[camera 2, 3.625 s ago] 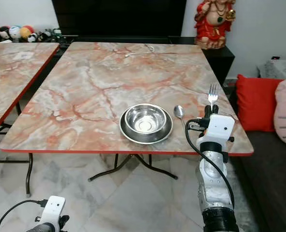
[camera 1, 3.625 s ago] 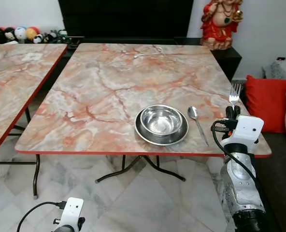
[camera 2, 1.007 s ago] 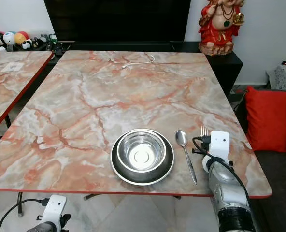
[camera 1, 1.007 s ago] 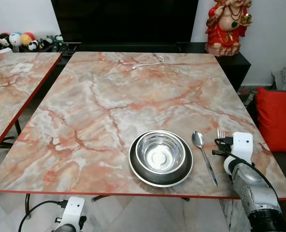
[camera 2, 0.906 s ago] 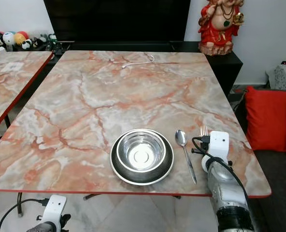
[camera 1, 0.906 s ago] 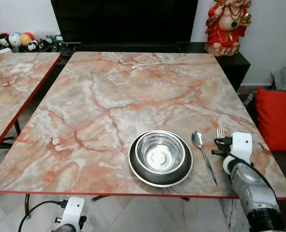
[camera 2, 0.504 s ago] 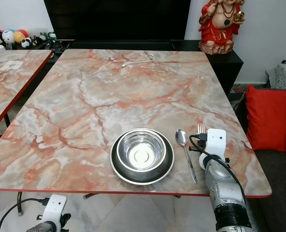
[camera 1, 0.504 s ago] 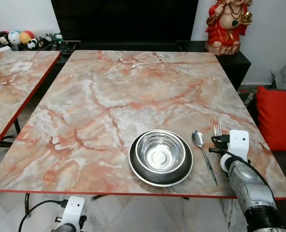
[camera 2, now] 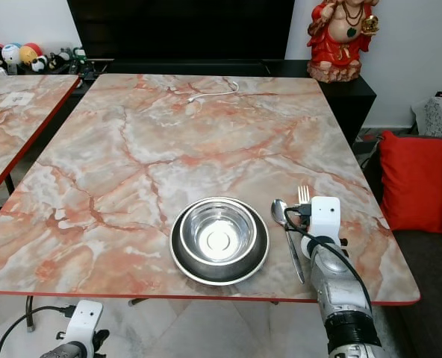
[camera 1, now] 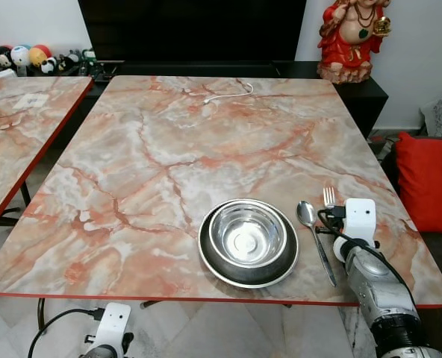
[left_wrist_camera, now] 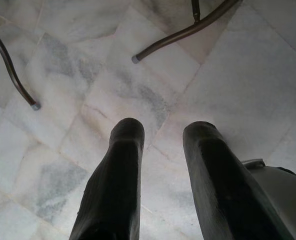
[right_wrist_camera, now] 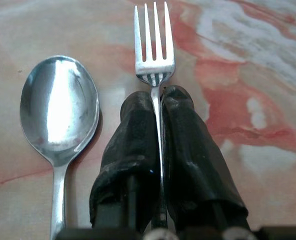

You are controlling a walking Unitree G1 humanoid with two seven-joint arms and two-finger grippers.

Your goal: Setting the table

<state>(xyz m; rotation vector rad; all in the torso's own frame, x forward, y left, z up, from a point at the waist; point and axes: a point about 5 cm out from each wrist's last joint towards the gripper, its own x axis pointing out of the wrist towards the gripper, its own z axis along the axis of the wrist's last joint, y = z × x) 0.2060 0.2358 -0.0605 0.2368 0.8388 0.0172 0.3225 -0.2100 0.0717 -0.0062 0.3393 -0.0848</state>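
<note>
Right gripper (right_wrist_camera: 158,100): pressed together on the fork (right_wrist_camera: 154,45), held low near the desk's (camera 1: 169,149) right edge.
Fork axis: parallel to the spoon (right_wrist_camera: 59,112), just beside it, tines toward the far edge.
Left gripper (left_wrist_camera: 163,145): spread, hanging idle.

Fork (right_wrist_camera: 154,45): handle hidden between the closed fingers (right_wrist_camera: 130,145) of the right gripper (right_wrist_camera: 156,95); from the head camera only the tines show, at 10 o'clock of the white wrist housing (camera 1: 358,219), and contact with the table (camera 1: 154,149) cannot be judged. Spoon (right_wrist_camera: 59,107): handle cut off by the frame edge in the right wrist view. Second table (camera 1: 12,142) at 9 o'clock cropped by the frame edge; small objects on the far shelf (camera 1: 27,56) at 10 o'clock too small to identify.
</note>
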